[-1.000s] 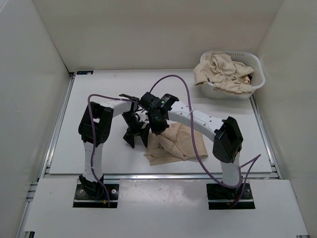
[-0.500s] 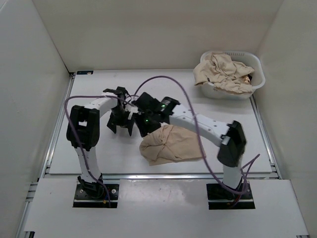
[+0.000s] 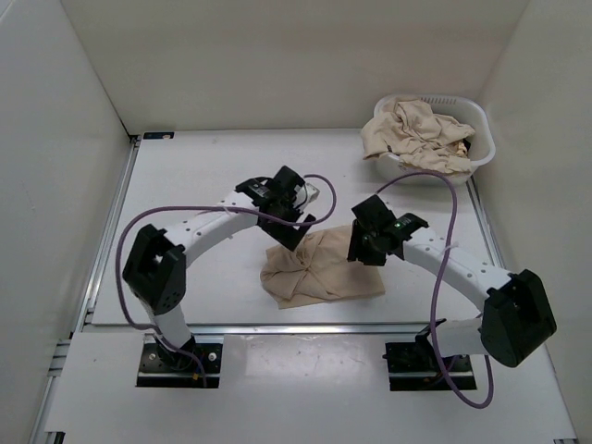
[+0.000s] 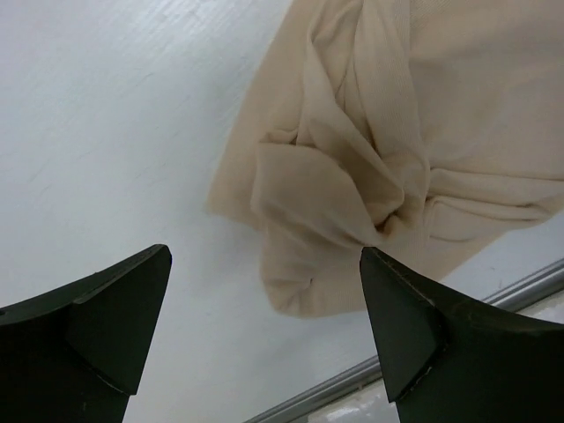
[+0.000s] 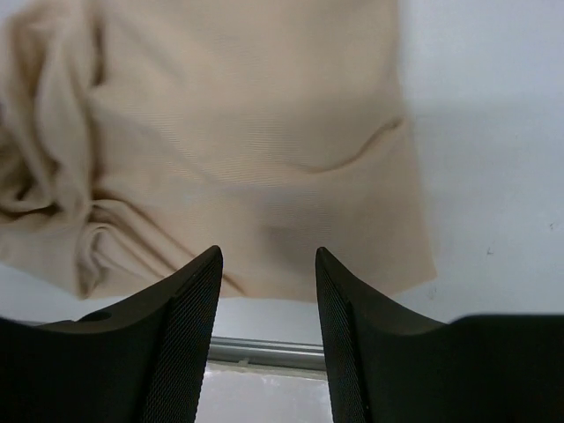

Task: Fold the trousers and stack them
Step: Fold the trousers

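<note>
A loosely folded pair of beige trousers lies on the white table near its front edge. My left gripper hovers at the bundle's far left corner. In the left wrist view the left gripper is wide open and empty, above the creased trousers. My right gripper hangs over the bundle's far right edge. In the right wrist view the right gripper stands open with nothing between its fingers, and the smooth trousers lie below it. More beige trousers are heaped in the basket.
A white plastic laundry basket stands at the table's back right corner. A metal rail runs along the front edge just before the bundle. White walls close in the left, back and right sides. Purple cables loop over both arms.
The right gripper has opened, let go of the trousers and swung right. The left arm has moved right, up to the bundle. The trousers now lie flatter on the table.
</note>
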Action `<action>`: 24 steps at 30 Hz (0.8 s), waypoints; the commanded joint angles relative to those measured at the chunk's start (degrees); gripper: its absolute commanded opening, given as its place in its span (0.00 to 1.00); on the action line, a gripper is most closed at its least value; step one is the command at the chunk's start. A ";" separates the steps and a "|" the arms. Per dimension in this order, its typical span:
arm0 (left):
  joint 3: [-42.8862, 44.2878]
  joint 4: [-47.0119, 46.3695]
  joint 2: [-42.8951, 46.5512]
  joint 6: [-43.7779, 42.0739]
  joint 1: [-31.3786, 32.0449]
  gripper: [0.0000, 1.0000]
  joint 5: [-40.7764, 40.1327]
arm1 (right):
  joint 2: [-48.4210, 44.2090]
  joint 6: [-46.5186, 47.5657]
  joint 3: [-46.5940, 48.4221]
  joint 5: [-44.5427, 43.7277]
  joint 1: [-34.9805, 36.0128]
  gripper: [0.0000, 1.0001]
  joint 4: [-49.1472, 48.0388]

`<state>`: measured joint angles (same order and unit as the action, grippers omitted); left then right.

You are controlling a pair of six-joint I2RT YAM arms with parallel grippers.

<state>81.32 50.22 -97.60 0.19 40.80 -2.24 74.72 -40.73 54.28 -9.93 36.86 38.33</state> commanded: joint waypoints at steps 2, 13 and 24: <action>0.77 -1.88 -5.13 -0.19 0.51 1.00 2.67 | 0.95 -4.17 -2.16 -0.09 -1.08 0.50 -5.80; 1.30 -1.27 -10.31 -0.19 0.51 0.61 11.19 | 2.10 -7.87 -9.98 0.97 -1.62 0.49 -9.06; 8.32 2.43 -11.38 -0.19 -11.25 0.14 16.74 | 3.68 -7.87 -16.22 -0.09 -1.62 0.49 -10.90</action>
<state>86.48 52.69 -110.56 -0.01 34.70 12.27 77.62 -47.88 40.47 -8.86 35.35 27.07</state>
